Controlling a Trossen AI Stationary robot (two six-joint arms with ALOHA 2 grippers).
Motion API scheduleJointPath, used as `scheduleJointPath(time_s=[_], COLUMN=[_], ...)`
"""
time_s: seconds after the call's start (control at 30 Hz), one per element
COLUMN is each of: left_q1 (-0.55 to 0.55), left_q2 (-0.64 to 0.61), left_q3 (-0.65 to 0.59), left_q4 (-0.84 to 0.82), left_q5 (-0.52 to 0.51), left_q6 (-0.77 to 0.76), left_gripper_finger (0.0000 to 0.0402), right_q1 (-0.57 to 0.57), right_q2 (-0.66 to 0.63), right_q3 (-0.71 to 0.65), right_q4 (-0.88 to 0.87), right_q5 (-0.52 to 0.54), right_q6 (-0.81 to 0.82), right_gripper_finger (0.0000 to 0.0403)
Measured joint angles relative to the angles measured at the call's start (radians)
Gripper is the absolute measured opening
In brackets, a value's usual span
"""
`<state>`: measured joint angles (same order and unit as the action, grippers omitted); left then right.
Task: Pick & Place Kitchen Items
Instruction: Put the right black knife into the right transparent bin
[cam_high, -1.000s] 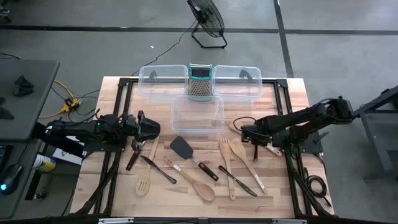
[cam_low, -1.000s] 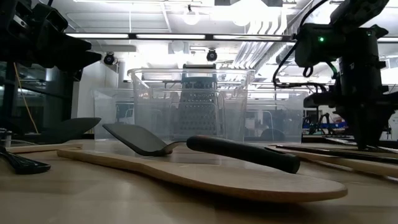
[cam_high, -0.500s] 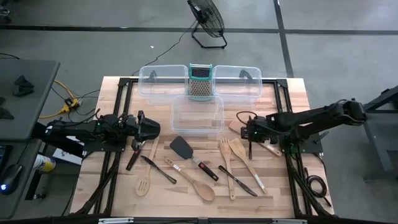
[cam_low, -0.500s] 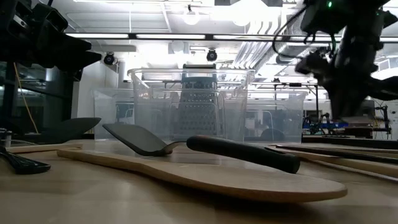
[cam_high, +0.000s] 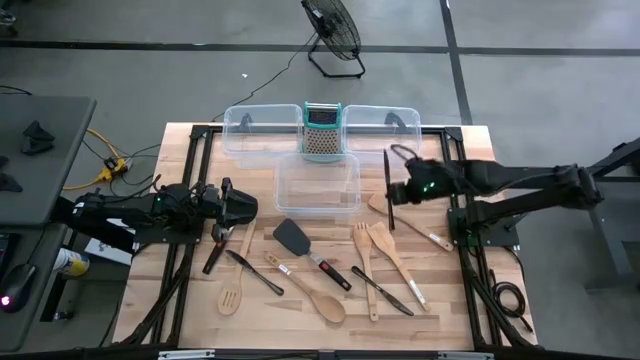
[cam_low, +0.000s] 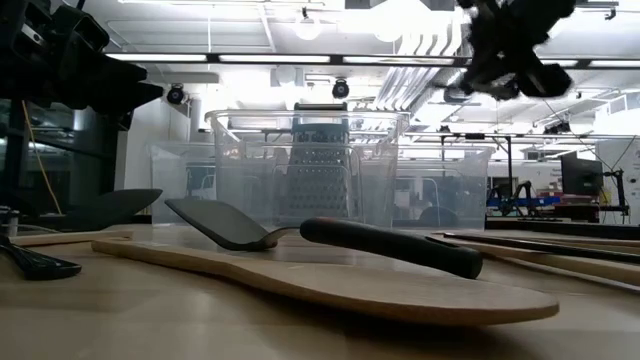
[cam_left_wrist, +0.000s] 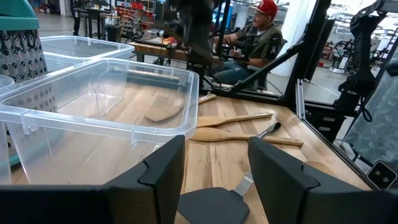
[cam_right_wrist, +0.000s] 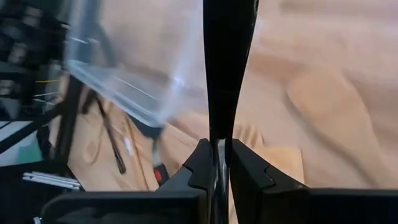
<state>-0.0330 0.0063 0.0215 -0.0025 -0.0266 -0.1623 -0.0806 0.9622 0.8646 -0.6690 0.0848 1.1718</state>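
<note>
Gripping black utensil (cam_high: 387, 190) upright in closed right claw (cam_high: 398, 192); left claw (cam_high: 243, 206) parted, empty

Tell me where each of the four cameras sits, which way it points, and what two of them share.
High view: overhead, straight down on table; both arms, left pincer, right pincer.
Low view: table height, facing clear bin; right arm above.
Left wrist view: on left arm, past its open fingers toward clear bin.
Right wrist view: on right arm, down its pincer shut on black utensil.
Shared: box grater.
</note>
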Motion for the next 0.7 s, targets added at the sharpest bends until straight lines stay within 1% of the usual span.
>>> scheduleJointPath(time_s=[0.2,0.43,0.6,0.7], left_q1=[0.0,0.0,0.0,0.0], left_q2=[0.0,0.0,0.0,0.0], left_q3=[0.0,0.0,0.0,0.0], left_q4=[0.0,0.0,0.0,0.0], left_q5=[0.0,0.0,0.0,0.0], left_q6=[0.0,0.0,0.0,0.0], left_gripper_finger=[0.0175,0.0175,0.0175,0.0175], right_q1=[-0.091,-0.25,-0.364,-0.43], right_q2=[0.005,0.056,0.115,0.153], right_q3=[0.143,0.273,0.313,0.314], right_q4=[0.001,-0.016,-0.025,-0.027], right_q5=[0.051,0.119,0.124,0.124], right_q6=[-0.274,-0.634,-0.908,-1.014], right_gripper_finger=[0.0025,0.0025,0.0024,0.0024])
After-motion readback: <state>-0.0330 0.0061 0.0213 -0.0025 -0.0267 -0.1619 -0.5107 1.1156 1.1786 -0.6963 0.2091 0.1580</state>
